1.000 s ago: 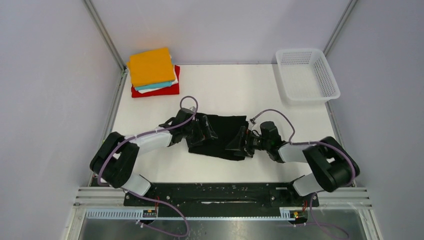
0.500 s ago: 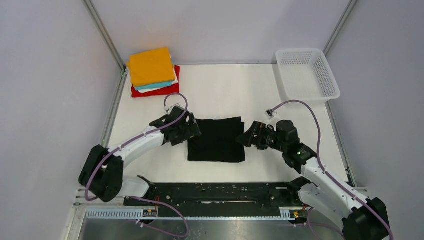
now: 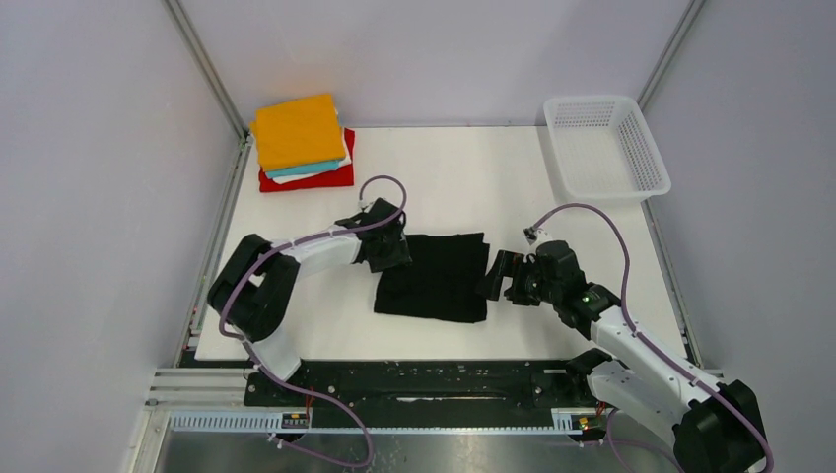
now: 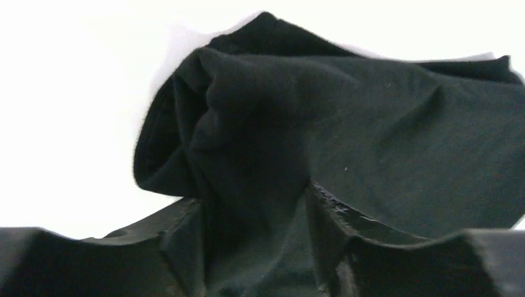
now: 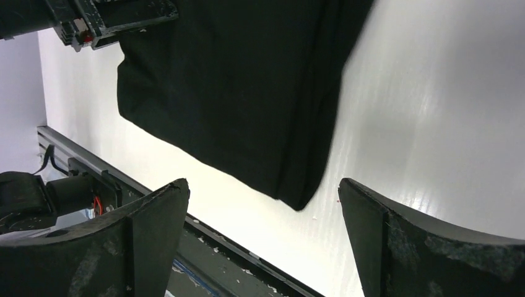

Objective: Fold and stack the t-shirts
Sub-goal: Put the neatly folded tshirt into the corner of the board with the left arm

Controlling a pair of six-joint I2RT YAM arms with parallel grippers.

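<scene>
The folded black t-shirt [image 3: 434,278] lies mid-table, a rough square. My left gripper [image 3: 392,248] sits at its far left corner; in the left wrist view the black t-shirt [image 4: 371,124] bunches up between the fingers of the left gripper [image 4: 251,195], which is closing on that fold. My right gripper [image 3: 496,278] hovers open just off the shirt's right edge. In the right wrist view the right gripper [image 5: 263,182] frames the near right corner of the black t-shirt [image 5: 235,86] without touching it. A stack of folded t-shirts stands at the far left, orange [image 3: 299,133] on top, teal [image 3: 306,168] and red [image 3: 315,178] below.
A white mesh basket [image 3: 604,148] stands at the far right corner of the white table [image 3: 444,177]. Metal frame posts and grey walls enclose the sides. The black rail [image 3: 424,379] carrying the arm bases runs along the near edge.
Both grippers left the shirt's top and moved to its sides. The left gripper then went to the far left corner and began closing on the cloth; the right one stayed open.
</scene>
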